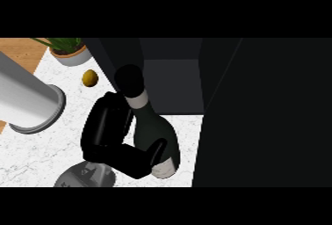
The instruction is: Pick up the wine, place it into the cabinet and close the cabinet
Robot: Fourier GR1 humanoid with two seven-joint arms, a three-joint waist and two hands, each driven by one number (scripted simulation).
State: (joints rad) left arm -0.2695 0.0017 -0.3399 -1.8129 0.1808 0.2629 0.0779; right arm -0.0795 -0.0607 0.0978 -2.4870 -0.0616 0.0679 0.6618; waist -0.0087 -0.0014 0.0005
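The wine bottle (152,127) is dark with a pale band at its neck and a pale base. It is tilted, its cap pointing up the view at the dark cabinet opening (172,83), and its base is low in the view. My left hand (110,132) is shut on it: fingers curl along the bottle's left side and the thumb wraps over its lower body. The grey wrist shows at the lower left. The cabinet's dark door (266,114) stands open and fills the right side. My right hand does not show.
A large grey cylinder (26,101) slants in from the upper left. A potted plant (71,52) and a small yellow-brown fruit (90,77) sit on the white marble counter (39,154) at the back left.
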